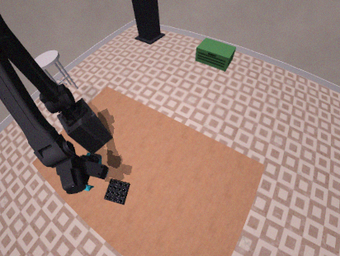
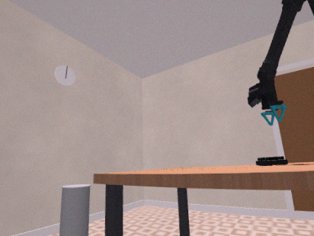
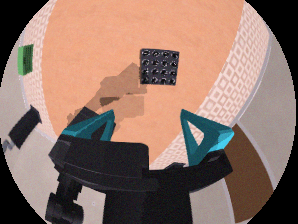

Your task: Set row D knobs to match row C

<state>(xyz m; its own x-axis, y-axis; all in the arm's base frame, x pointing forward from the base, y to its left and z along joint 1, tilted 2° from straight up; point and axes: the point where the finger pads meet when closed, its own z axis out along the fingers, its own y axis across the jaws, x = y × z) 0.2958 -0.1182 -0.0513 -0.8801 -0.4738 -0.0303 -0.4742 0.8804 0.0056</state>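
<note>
The knob box [image 1: 117, 192] [image 2: 271, 161] [image 3: 160, 67] is a small flat black square with rows of dark knobs. It stands on the wooden table [image 1: 186, 173] [image 2: 190, 177] [image 3: 133, 23] near its left front part. The knob lines and marks are too small to read. My gripper [image 2: 274, 115] [image 3: 147, 113] is open and empty, its teal fingers spread wide. It hangs well above the table, up and to one side of the box. In the top view the gripper [image 1: 87, 173] is mostly hidden behind the arm, left of the box.
The arm's black base block [image 1: 84, 125] stands on the table at the back left. A white stool [image 1: 49, 59], a green crate [image 1: 215, 54] and a black pillar [image 1: 147, 21] stand on the floor beyond. A grey cylinder [image 2: 75, 209] stands beside the table.
</note>
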